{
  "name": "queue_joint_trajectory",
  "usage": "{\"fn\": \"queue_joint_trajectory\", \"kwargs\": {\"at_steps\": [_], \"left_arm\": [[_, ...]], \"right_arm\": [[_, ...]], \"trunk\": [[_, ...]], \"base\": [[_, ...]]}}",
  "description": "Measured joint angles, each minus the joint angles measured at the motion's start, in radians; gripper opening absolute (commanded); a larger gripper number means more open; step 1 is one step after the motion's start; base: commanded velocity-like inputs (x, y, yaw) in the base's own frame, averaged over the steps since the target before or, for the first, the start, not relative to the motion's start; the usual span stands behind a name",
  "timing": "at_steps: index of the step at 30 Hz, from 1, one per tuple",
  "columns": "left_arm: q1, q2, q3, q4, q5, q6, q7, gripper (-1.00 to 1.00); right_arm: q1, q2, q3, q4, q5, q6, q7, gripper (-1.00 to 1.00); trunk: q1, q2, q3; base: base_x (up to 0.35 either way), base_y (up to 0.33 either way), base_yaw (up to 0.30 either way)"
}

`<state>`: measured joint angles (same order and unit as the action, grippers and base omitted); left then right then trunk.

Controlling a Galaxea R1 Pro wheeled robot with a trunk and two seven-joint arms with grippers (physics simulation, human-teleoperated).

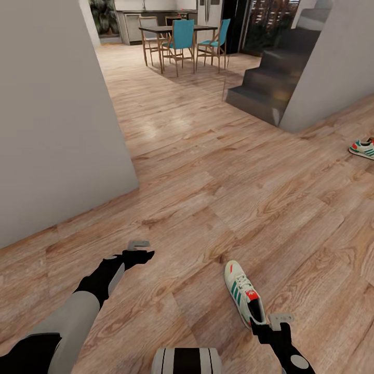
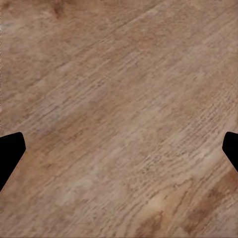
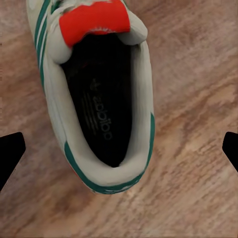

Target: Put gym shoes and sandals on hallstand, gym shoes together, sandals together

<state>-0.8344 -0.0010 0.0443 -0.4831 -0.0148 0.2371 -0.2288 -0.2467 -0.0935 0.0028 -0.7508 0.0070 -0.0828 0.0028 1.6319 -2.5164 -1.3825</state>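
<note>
One gym shoe (image 1: 244,293), cream with teal stripes and a red tongue, lies on the corridor floor (image 1: 208,187) near my base, toe pointing away. My right gripper (image 1: 275,323) hovers open over its heel. In the right wrist view the shoe's opening (image 3: 101,99) sits straight below the gripper (image 3: 119,153), between the widely spread fingertips (image 3: 10,153). The other gym shoe (image 1: 362,148) lies far off at the right edge. My left gripper (image 1: 139,252) hangs open over bare planks (image 2: 119,99), holding nothing. The sandals and the hallstand are out of view.
A grey wall (image 1: 52,130) fills the left side, its corner close to my left arm. Dark stairs (image 1: 265,83) and another wall (image 1: 332,62) stand at the back right. A dining table with teal chairs (image 1: 179,36) is far ahead.
</note>
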Motion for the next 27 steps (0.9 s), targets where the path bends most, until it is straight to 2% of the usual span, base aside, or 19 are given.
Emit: {"fn": "queue_joint_trajectory", "kwargs": {"at_steps": [9,27], "left_arm": [[0.0,0.0,0.001,0.0,0.0,0.0,0.0,1.0],[-0.001,0.0,0.0,0.0,-0.001,-0.003,0.0,1.0]], "right_arm": [[0.0,0.0,0.0,-0.001,0.0,0.0,0.0,1.0],[0.0,-0.002,-0.001,0.0,0.0,0.0,-0.001,1.0]], "trunk": [[0.0,0.0,0.0],[0.001,0.0,-0.004]], "base": [[0.128,0.086,0.0],[0.012,0.008,0.0]]}}
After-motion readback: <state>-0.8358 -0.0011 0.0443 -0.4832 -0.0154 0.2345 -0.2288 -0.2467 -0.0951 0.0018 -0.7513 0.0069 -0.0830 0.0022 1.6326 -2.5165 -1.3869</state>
